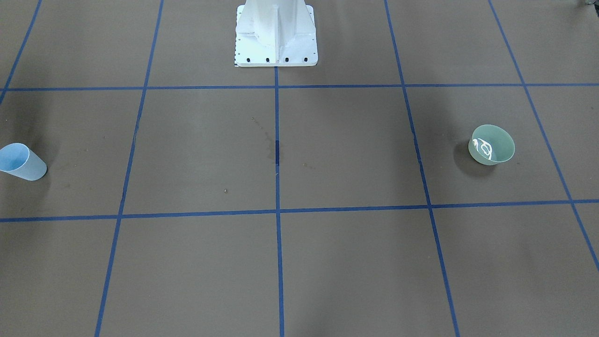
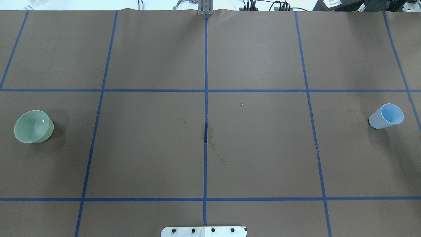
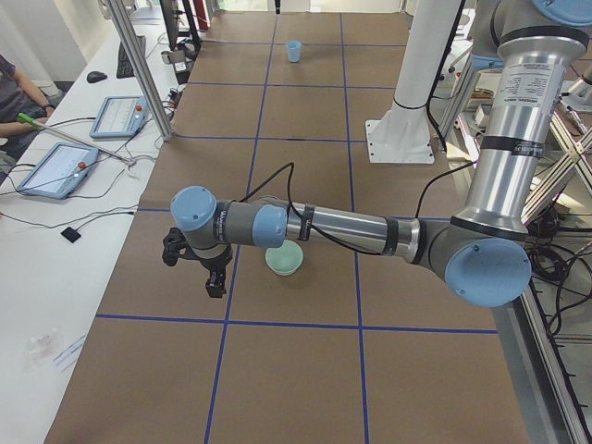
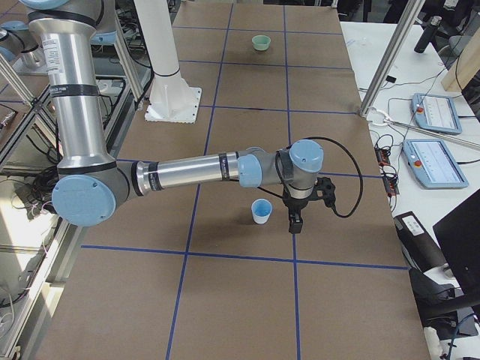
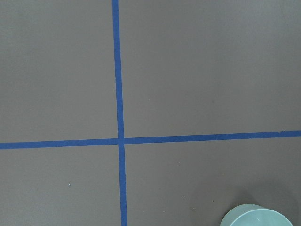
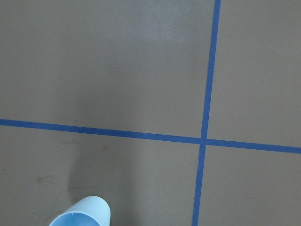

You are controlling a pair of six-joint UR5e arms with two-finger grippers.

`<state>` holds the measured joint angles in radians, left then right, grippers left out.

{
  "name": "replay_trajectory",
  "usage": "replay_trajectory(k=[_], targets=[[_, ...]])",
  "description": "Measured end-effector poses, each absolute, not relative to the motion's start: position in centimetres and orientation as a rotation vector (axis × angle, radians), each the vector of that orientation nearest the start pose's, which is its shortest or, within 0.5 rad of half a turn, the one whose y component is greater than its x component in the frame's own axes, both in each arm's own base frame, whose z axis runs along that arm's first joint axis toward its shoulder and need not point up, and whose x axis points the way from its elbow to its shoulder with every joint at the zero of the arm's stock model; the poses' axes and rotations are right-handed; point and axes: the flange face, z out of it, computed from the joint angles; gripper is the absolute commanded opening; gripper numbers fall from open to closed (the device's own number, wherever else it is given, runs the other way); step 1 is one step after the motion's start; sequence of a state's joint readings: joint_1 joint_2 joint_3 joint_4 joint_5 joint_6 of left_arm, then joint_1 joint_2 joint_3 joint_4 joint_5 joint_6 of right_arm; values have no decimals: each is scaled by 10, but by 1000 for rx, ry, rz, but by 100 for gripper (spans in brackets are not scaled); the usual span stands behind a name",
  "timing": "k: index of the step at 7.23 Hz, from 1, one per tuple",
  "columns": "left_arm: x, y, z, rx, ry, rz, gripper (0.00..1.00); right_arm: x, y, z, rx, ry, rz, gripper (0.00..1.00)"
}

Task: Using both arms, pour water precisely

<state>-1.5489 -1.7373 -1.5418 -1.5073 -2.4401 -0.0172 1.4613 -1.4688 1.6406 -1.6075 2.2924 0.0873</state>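
A pale green bowl [image 1: 491,144] stands on the robot's left side of the table [image 2: 33,126]. White glints of water [image 1: 484,149] show inside it. A light blue cup [image 1: 21,161] stands upright on the robot's right side [image 2: 386,116]. The left arm's gripper [image 3: 215,282] hangs high above the table, apart from the bowl. The right arm's gripper [image 4: 295,223] hangs high above the table, apart from the cup. I cannot tell whether either gripper is open or shut. The bowl's rim [image 5: 256,216] and the cup's rim [image 6: 82,214] show at the wrist views' bottom edges.
The white bolted pedestal [image 1: 276,32] stands at the robot's side of the table. Dark wet stains [image 2: 207,133] mark the brown cover at the table's middle. Blue tape lines form a grid. Tablets [image 3: 55,166] and a seated person [image 3: 14,92] are beside the table.
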Motion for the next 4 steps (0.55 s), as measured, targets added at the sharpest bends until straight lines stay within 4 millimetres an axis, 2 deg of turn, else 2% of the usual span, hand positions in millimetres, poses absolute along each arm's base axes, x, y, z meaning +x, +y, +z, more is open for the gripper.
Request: replay_trajectory(k=[2,4], targets=[[-63,-538,602,81,873,89,100,7,-536,589,41,-716,-67,100],[-68,-527,601,91,877,91,100,7,-533,591,41,-714,-68,100]])
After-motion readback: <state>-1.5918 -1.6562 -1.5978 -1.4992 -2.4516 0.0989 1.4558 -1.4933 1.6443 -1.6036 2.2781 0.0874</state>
